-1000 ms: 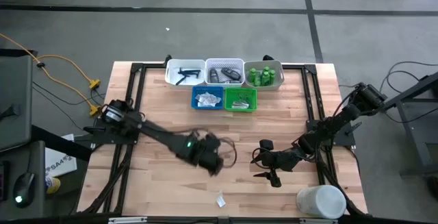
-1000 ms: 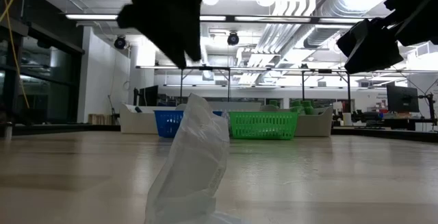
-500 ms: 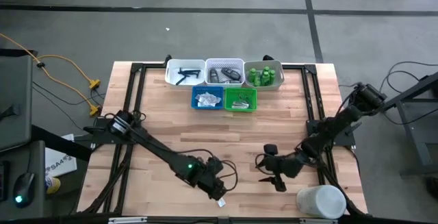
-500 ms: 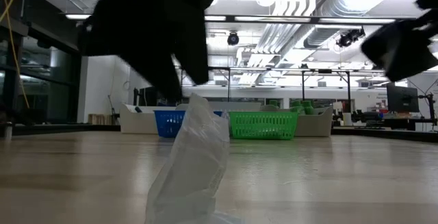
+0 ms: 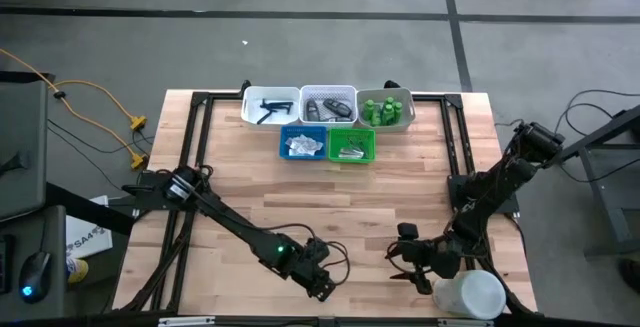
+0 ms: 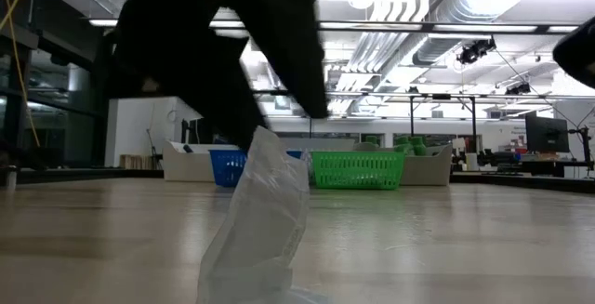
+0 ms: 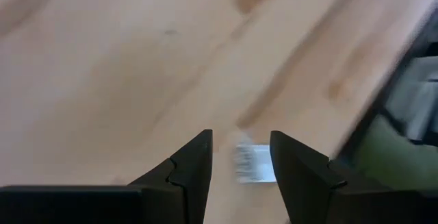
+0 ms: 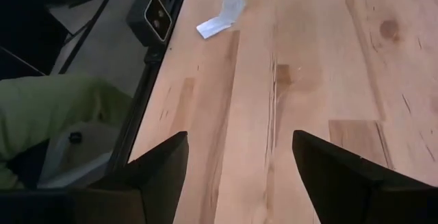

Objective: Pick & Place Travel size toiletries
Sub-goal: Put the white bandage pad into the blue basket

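Hovering low over the near edge of the tabletop (image 5: 300,187), the left hand (image 5: 322,291) sits right above a clear flat packet (image 6: 260,220), its 2 fingers (image 7: 191,162) apart with the packet's white end showing in the gap between them. From where I stand it looks poised to pinch the packet, but nothing is clamped yet; the packet stands crumpled on the wood on its own.

The right hand (image 5: 420,277) waits near the front right, just beside the large white cylindrical container (image 5: 468,295), its fingers spread wide and holding nothing.

Most of the sorting looks done. At the far edge sit 5 trays: a white tray (image 5: 270,106) with thin black sticks, a second white tray (image 5: 329,104) with dark grey oblong pieces, a third tray (image 5: 386,112) with small green bottles, a blue tray (image 5: 302,143) with pale packets and a green tray (image 5: 351,144) with a few small items I cannot identify. The packet under the left hand is the only toiletry I can see loose on the wood, so by my reckoning 1 pick and 1 placement remain, most likely into the blue tray.

I can read no brand, label or writing on anything on the tabletop.
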